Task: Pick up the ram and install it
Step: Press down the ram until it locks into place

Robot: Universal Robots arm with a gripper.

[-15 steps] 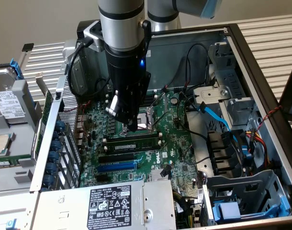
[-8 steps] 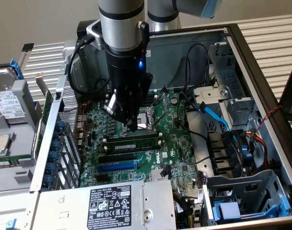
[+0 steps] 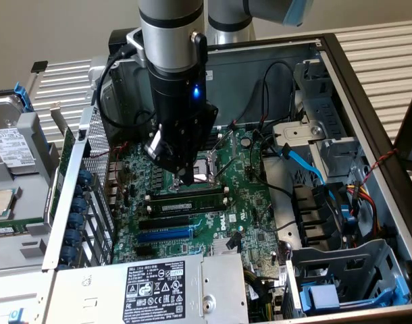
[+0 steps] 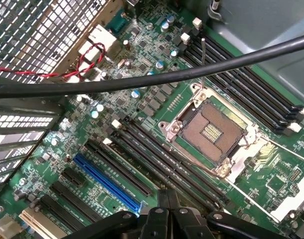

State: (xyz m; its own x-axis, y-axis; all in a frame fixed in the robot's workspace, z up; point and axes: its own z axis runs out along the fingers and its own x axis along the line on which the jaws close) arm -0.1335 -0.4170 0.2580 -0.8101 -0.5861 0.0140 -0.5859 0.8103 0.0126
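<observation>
The ram (image 3: 184, 201), a long dark-green stick, stands on edge in the black slot just in front of the CPU socket (image 3: 207, 167), level along its length. My gripper (image 3: 186, 178) hangs right above the stick's middle, close to its top edge; I cannot tell whether it touches. In the wrist view the gripper (image 4: 167, 195) has its fingers together with nothing between them, over the row of black slots (image 4: 142, 149) beside the open socket (image 4: 210, 130). From there I cannot tell the stick from the slots.
The motherboard (image 3: 250, 202) lies inside an open computer case (image 3: 358, 88). A blue slot (image 3: 164, 234) and more black slots lie in front of the ram. The power supply (image 3: 155, 290) is at the front, with drive cages (image 3: 341, 270) and cables (image 3: 304, 162) on the exterior view's right. A black cable (image 4: 152, 80) crosses the wrist view.
</observation>
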